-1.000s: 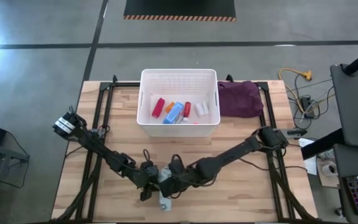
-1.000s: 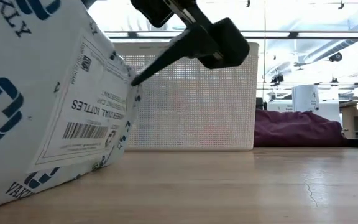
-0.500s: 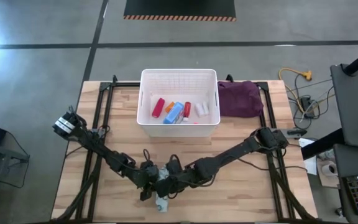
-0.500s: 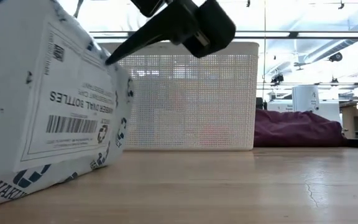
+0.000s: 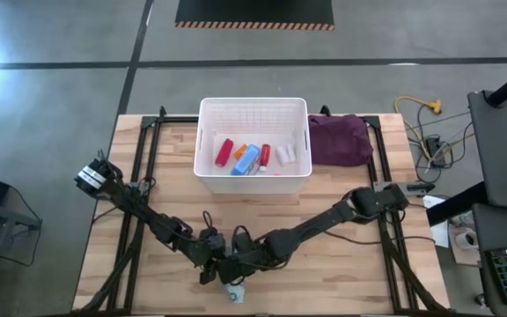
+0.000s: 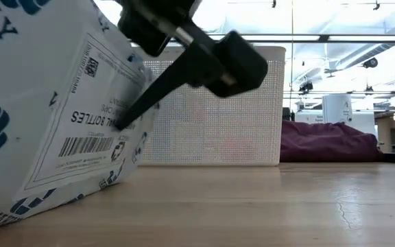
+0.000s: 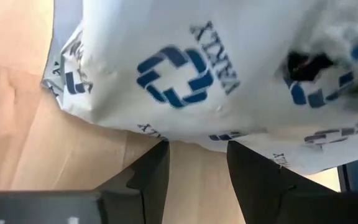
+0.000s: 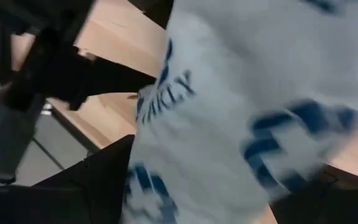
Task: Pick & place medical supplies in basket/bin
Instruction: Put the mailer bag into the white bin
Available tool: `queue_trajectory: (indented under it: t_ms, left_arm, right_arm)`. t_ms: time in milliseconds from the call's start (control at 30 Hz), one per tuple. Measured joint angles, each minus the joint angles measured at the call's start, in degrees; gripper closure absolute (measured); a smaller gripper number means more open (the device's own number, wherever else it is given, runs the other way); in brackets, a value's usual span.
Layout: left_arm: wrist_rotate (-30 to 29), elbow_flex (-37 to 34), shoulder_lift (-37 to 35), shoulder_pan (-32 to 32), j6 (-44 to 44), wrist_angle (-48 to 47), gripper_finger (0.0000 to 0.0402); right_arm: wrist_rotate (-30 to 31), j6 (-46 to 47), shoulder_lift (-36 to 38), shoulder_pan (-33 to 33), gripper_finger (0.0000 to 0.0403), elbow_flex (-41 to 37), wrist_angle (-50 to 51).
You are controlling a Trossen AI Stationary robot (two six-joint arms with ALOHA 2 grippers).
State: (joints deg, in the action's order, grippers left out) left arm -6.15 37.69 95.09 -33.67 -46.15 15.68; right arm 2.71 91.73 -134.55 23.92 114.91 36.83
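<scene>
A white pouch printed with blue crosses and a barcode label [image 6: 53,116] sits at the table's near edge [image 5: 233,290], tilted, its lower edge on the wood. My left gripper [image 7: 197,180] is part open at it from the left. My right gripper [image 8: 204,186] stands open over it from the right, one finger on each side. The white lattice basket [image 5: 208,114] at the far middle holds a red tube [image 5: 224,151], a blue-white box [image 5: 246,158] and white bottles [image 5: 287,155]. My left gripper has its two fingers apart at the pouch's near lower edge [image 7: 191,138], slanting down from the table's left. The pouch stands tilted, its bottom on the table. My right gripper lays one finger [image 6: 163,86] on the pouch's labelled face [image 6: 125,122], slanting down from the right. Whether its other finger touches, I cannot tell.
A purple cloth bundle [image 5: 340,139] lies right of the basket. Black frame rails [image 5: 139,176] run along both table sides. Bare wood [image 5: 324,282] lies between the basket and the arms, and to the right.
My right gripper has gone down and toward the near edge, rolling a little, and its finger now lies lower across the pouch's labelled face. The pouch has rocked more upright and then tipped back. My left gripper has stayed still.
</scene>
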Motion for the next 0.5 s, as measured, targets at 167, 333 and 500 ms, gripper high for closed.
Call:
queue_trajectory:
  t_ms: [167, 333, 500]
  left_arm:
    - [-0.06, -0.1, 0.0, -0.09, -0.02, -0.17, 0.0256]
    - [-0.44, -0.51, -1.03, -0.15, 0.29, -0.42, 0.0256]
    - [-4.24, -1.08, -5.33, -0.46, 1.79, -0.71, 0.0256]
  right_arm:
    - [0.6, -0.54, -0.11, 0.02, 0.0108, 2.34, 3.61]
    - [1.56, -0.4, -0.04, 0.05, 0.0142, 1.34, 5.28]
    - [0.59, -0.27, -0.12, 0.09, 0.0198, 0.21, 4.19]
